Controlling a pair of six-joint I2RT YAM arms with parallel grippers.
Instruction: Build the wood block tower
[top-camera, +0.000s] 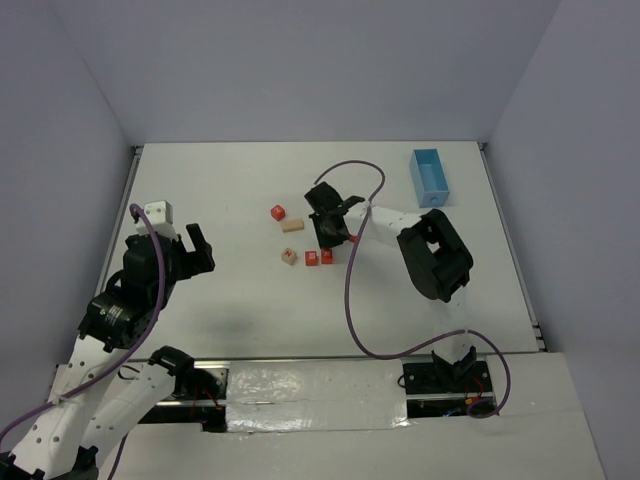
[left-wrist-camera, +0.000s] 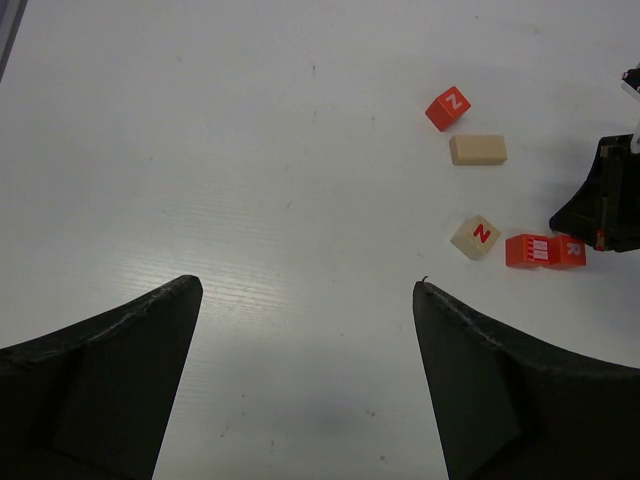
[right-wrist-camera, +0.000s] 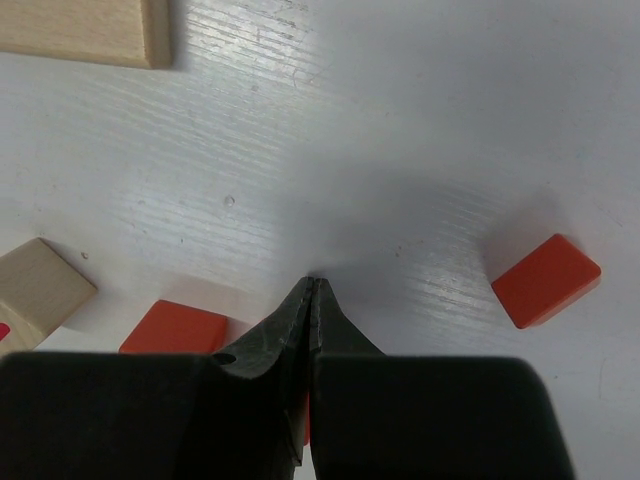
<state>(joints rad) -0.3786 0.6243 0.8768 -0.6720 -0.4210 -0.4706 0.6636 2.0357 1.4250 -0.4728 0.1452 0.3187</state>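
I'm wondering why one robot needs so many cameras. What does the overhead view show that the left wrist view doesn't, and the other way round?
Only the overhead view shows the blue tray and most of the left arm and the whole right arm. Only the left wrist view shows the left gripper up close, wide open, and the letters on some blocks clearly, like the N on the red cube. Both show the scattered blocks and the right gripper beside them.

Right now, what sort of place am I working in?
Probably a lab test cell for tabletop robots: a white table boxed in by plain grey walls, the left arm and the right arm bolted at its near edge, with small wooden blocks and a light-blue tray on it.
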